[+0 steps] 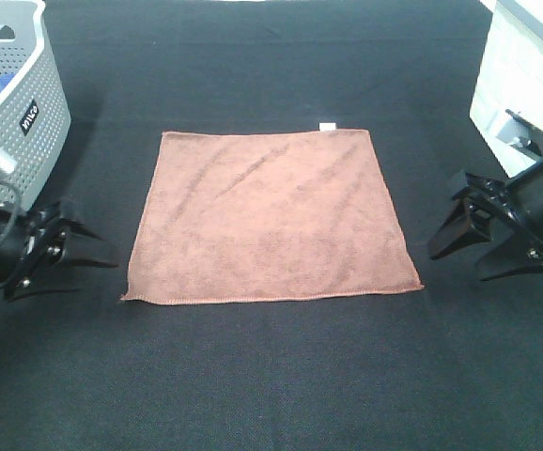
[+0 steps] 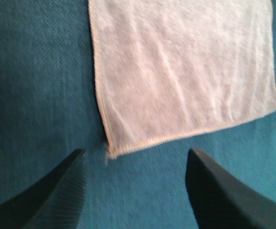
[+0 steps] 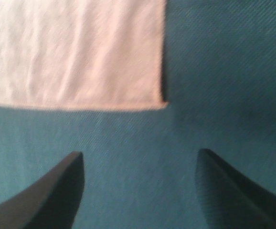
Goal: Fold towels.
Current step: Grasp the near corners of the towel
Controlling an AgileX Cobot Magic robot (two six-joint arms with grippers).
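A square reddish-brown towel (image 1: 267, 218) lies flat and unfolded in the middle of the dark table, a small white tag (image 1: 328, 126) at its far edge. My left gripper (image 1: 100, 256) stands open just left of the towel's near-left corner (image 2: 111, 151), holding nothing. My right gripper (image 1: 459, 252) is open to the right of the near-right corner (image 3: 161, 102), a short gap away, and empty. Both wrist views show the towel (image 2: 181, 71) (image 3: 76, 52) pale and washed out, ahead of dark spread fingers (image 2: 57, 191) (image 3: 52, 191).
A grey perforated basket (image 1: 29, 99) holding something blue stands at the far left, close behind the left arm. A white box (image 1: 520, 70) sits at the far right behind the right arm. Dark mat (image 1: 271, 376) surrounds the towel.
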